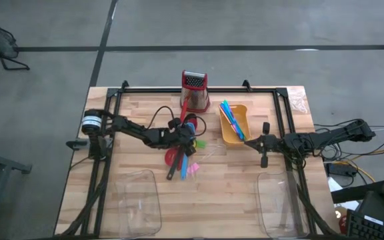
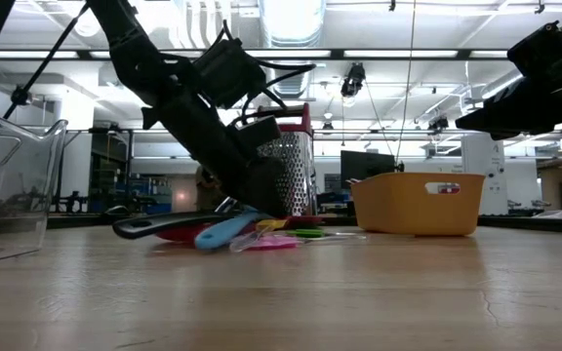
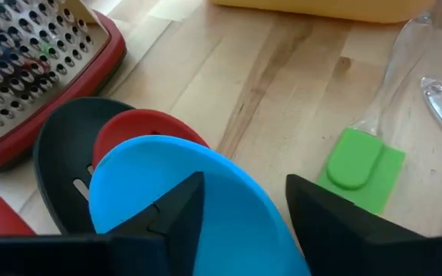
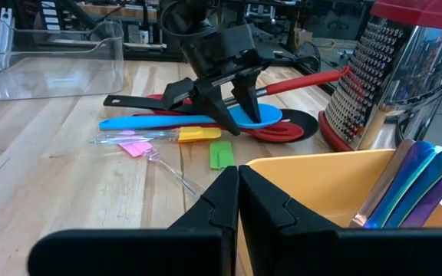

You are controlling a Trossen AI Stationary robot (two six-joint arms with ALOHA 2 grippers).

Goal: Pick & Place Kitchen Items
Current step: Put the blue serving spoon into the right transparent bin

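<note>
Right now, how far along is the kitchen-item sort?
Done: coloured sticks stand in the yellow plastic bin. In hand: the left gripper is open, fingers straddling the blue plastic spoon atop the red spoon and black ladle; nothing lifted. Left: that pile, the green spatula and pink pieces. Both clear plastic trays look empty. The right gripper is shut beside the bin.

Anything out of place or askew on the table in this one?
Nothing looks damaged. The utensils lie in a loose overlapping heap mid-table: blue spoon on red spoon on black ladle, with small pink, yellow and green pieces scattered beside them. The left gripper straddles the blue spoon with jaws open. The grater stands upright.
</note>
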